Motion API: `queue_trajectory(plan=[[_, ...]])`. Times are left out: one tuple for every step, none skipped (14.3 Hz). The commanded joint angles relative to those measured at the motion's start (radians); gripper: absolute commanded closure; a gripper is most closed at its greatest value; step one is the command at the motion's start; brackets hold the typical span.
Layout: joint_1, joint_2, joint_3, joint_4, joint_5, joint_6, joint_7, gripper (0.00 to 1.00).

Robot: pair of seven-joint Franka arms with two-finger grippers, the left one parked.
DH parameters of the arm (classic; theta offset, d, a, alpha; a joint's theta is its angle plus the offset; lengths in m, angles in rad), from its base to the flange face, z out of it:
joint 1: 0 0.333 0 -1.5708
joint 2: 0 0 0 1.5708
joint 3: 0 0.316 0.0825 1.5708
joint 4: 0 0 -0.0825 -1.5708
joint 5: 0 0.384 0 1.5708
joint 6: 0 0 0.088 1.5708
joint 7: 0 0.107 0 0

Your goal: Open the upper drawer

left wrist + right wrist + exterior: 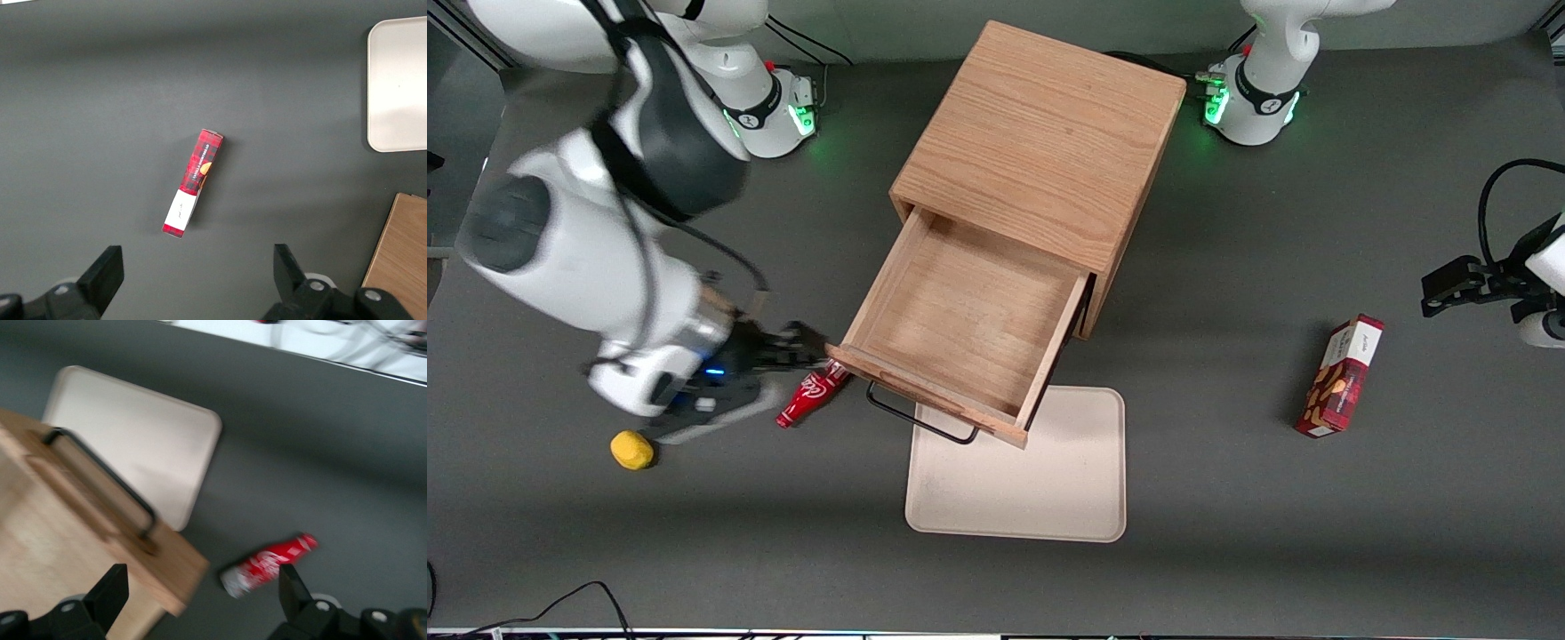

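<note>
Front view: a cream tray (1049, 498) lies flat on the grey surface (1316, 551) in the lower centre of the frame, nearest the camera. Above it the upper drawer (960, 333) of the wooden cabinet (1040, 160) stands pulled well out, its pale tray bare, its black wire handle (916, 418) overhanging the cream tray's edge. At centre left the claw (805, 347) hangs just beside the drawer's front corner, holding nothing; its fingers stand apart. A red bottle (811, 393) lies on its side just below the claw, and a yellow object (631, 449) sits at lower left. A red box (1341, 375) lies at centre right, toward the parked arm's end.

Left wrist view: the red box (192, 183) lies at frame centre, the cream tray (399, 83) at upper right, a cabinet corner (399, 260) at lower right.

Right wrist view: the claw's two fingers (112, 593) show spread wide, nothing between them. The drawer front (87, 533), its handle (103, 480), the tray (140, 440) and the red bottle (267, 565) are all visible.
</note>
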Motion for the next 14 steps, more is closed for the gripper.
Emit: queue_trajectory(plan=[[0.003, -0.206, -0.117, -0.265, -0.072, 0.060, 0.024, 0.00], [0.002, -0.267, -0.133, -0.339, -0.091, 0.100, 0.026, 0.00], [0.003, -0.327, -0.160, -0.403, -0.091, 0.131, 0.038, 0.00], [0.005, -0.379, -0.182, -0.454, -0.091, 0.139, 0.041, 0.00], [0.000, -0.422, -0.200, -0.494, -0.082, 0.142, 0.041, 0.00], [0.000, -0.462, -0.232, -0.529, -0.079, 0.142, 0.043, 0.00], [0.000, -0.497, -0.260, -0.565, -0.079, 0.142, 0.041, 0.00], [-0.004, -0.522, -0.280, -0.583, -0.079, 0.133, 0.031, 0.00], [-0.009, -0.531, -0.311, -0.580, -0.079, 0.121, 0.023, 0.00], [-0.009, -0.533, -0.346, -0.564, -0.077, 0.099, 0.018, 0.00], [-0.009, -0.521, -0.364, -0.536, -0.077, 0.093, 0.021, 0.00], [-0.012, -0.514, -0.369, -0.528, -0.066, 0.093, 0.021, 0.00], [-0.015, -0.504, -0.371, -0.518, -0.044, 0.093, 0.020, 0.00], [-0.014, -0.482, -0.374, -0.492, -0.034, 0.091, 0.021, 0.00]])
